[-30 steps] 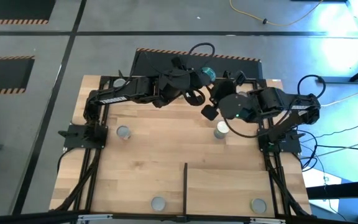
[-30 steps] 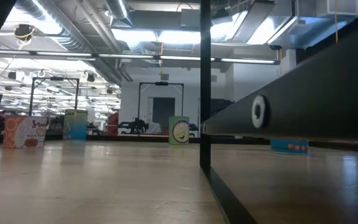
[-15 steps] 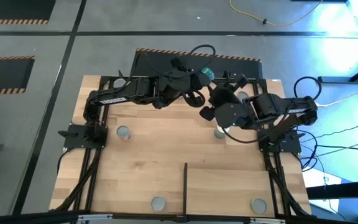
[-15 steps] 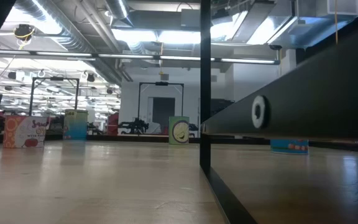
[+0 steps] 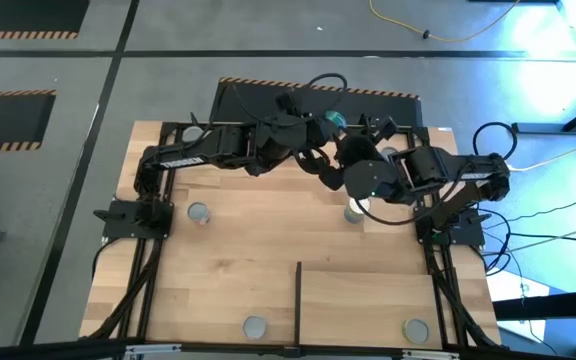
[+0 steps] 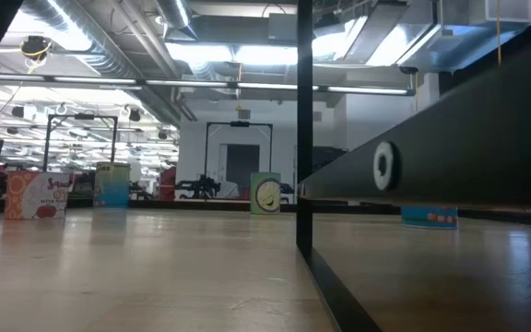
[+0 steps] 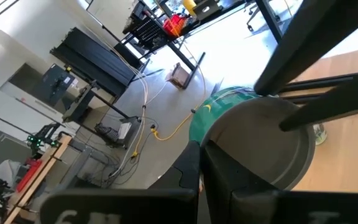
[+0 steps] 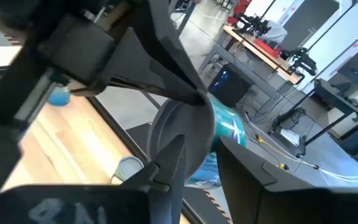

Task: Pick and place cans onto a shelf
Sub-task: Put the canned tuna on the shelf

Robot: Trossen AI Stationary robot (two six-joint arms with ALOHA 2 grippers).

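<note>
The shelf (image 5: 368, 300), a light-wood section set off by a black divider bar (image 5: 298, 297), carries one can (image 5: 415, 329) near its front edge, standing upright with its round silver top facing up. Other cans stand upright on the table (image 5: 238, 250): one near the left side (image 5: 199, 212), one at the front just left of the bar (image 5: 255, 326), and a white-topped one (image 5: 355, 210) beneath the right arm.

At the table's back edge the left gripper (image 5: 326, 125) is clamped on a green can (image 5: 334, 119) lifted off the table and tipped on its side, its long axis roughly level. The right gripper (image 5: 340, 160), fingers partly open at this can's grey end (image 8: 182, 134), meets it there.
</note>
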